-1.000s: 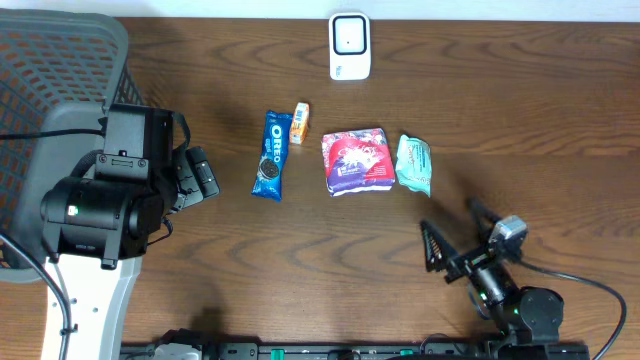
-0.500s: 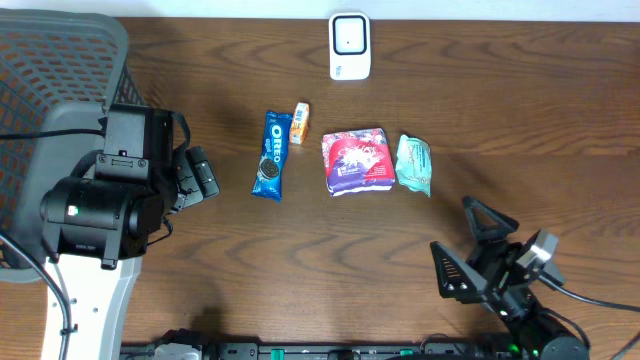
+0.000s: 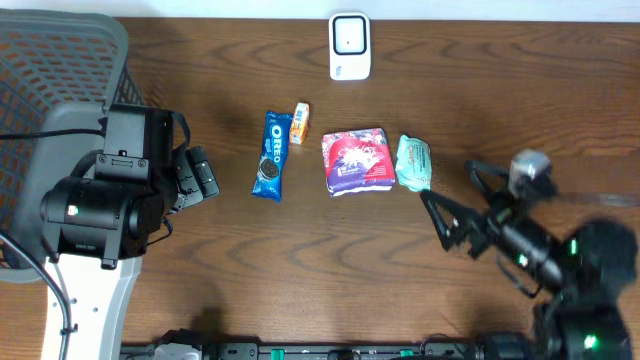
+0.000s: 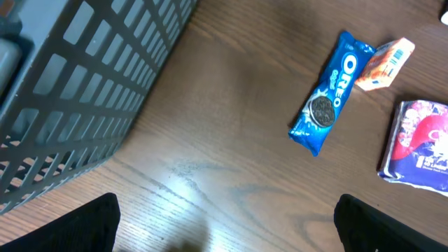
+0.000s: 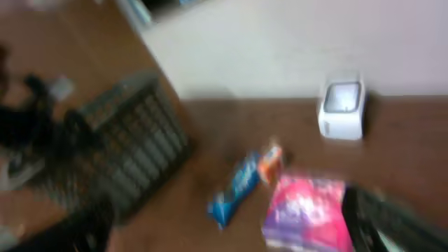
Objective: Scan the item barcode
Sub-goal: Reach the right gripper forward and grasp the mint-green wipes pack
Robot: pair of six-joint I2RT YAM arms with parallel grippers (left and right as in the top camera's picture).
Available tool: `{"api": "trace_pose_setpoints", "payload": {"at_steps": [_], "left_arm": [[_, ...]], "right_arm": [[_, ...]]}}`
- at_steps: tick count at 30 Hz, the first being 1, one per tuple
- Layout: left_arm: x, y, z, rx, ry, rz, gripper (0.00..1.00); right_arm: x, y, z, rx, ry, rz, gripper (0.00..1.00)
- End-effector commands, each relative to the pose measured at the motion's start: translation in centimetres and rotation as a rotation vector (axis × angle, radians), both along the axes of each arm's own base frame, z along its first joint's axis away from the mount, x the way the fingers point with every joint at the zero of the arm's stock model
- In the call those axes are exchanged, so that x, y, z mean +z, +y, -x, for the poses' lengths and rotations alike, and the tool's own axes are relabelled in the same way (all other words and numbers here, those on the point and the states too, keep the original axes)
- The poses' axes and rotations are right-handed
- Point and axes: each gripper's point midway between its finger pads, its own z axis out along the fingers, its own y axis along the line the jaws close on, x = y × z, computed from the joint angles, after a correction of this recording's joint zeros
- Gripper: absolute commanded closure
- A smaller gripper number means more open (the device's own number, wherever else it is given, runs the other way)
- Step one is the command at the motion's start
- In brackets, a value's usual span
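Four packets lie in a row mid-table: a blue Oreo pack [image 3: 271, 155], a small orange pack [image 3: 299, 122], a pink-purple packet [image 3: 357, 160] and a teal packet [image 3: 413, 163]. The white scanner [image 3: 349, 45] stands at the back edge. My right gripper [image 3: 457, 203] is open and empty, just right of the teal packet. My left gripper [image 3: 199, 176] is open and empty, left of the Oreo pack. The left wrist view shows the Oreo pack [image 4: 325, 101] well ahead of the wide-apart fingers [image 4: 77, 224]. The blurred right wrist view shows the scanner [image 5: 341, 108] and the pink packet [image 5: 308, 213].
A dark mesh basket [image 3: 50, 80] fills the back left corner, close to the left arm, and appears as basket [image 4: 70, 91] in the left wrist view. Bare wood lies in front of the packets.
My right arm has swung up from the table's front edge toward the teal packet, its gripper staying open. The left arm and the packets have not moved.
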Motion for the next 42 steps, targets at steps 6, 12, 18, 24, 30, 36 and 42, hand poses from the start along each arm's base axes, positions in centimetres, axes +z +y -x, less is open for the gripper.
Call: {"api": "trace_pose_setpoints", "payload": {"at_steps": [6,12,18,24,30,36,42], "left_arm": [[0.2,0.3,-0.1,0.005,-0.001,-0.013,0.02],[0.2,0.3,-0.1,0.005,-0.001,-0.013,0.02],[0.2,0.3,-0.1,0.005,-0.001,-0.013,0.02],[0.2,0.3,-0.1,0.005,-0.001,-0.013,0.02],[0.2,0.3,-0.1,0.005,-0.001,-0.013,0.02],[0.2,0.3,-0.1,0.005,-0.001,-0.013,0.02],[0.2,0.3,-0.1,0.005,-0.001,-0.013,0.02]], "right_arm": [[0.4,0.9,-2.5,0.12,0.185,0.133,0.01],[-1.3,2.7,-2.0,0.262,0.314,0.041,0.01],[-5.0,0.2,-4.7,-0.015,0.493,0.122,0.08],[-7.4,-2.4,-5.8,-0.267,0.644,0.381,0.07],[-10.3,-3.1,-7.8,-0.312,0.833,0.561,0.05],[-14.6,-2.3,-10.7,-0.294,0.931,0.604,0.04],[-17.0,-1.5,-13.2,-0.296,0.929,0.594,0.51]]}}
